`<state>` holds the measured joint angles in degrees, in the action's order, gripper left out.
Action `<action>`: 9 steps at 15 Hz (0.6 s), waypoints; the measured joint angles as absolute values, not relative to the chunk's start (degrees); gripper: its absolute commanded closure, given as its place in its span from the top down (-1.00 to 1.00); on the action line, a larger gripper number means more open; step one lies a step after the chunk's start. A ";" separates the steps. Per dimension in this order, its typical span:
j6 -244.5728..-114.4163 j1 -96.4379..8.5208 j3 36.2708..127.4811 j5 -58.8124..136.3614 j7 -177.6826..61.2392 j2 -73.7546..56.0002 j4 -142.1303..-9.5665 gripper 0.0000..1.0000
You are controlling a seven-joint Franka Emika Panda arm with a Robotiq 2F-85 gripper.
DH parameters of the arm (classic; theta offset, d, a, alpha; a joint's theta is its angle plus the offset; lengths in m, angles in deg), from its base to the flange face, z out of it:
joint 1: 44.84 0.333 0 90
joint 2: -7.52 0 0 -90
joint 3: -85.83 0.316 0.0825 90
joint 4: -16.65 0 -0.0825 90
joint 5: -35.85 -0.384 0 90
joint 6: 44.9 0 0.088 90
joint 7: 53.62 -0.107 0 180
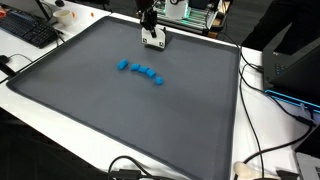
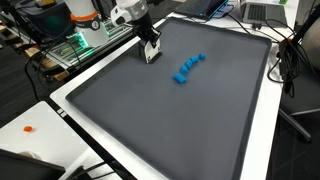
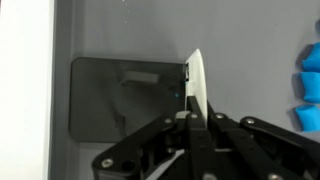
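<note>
Over grey mat (image 1: 80, 110) — hand (image 1: 153, 40) clamps white piece (image 3: 197, 80) | blue blocks (image 1: 140, 72) well apart

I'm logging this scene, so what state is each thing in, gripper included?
Black gripper: shut on the thin white flat piece.
Thin white flat piece: clamped, sticking out past the fingertips.
Small blue blocks: lying in a row on the mat, apart from the gripper.
Dark grey mat: flat on the white table.

Your gripper (image 3: 192, 112): matt black, hard plastic or metal. Pinched sheet (image 3: 198, 80) looked thin, white, smooth, stiff. Grey mat (image 3: 120, 40) was matt, faint sheen. At 3 o'clock, blue blocks (image 3: 308, 90): smooth plastic.
</note>
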<state>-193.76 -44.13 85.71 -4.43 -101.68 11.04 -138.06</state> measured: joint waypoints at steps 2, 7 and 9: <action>-193.88 -44.13 85.71 -4.92 -101.28 11.04 -138.06 -0.98; -193.89 -44.13 85.71 -5.21 -100.88 11.04 -138.07 -0.98; -193.94 -44.13 85.71 -5.38 -100.76 11.03 -138.07 -0.98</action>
<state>-193.94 -44.13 85.71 -5.38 -100.76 11.03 -138.07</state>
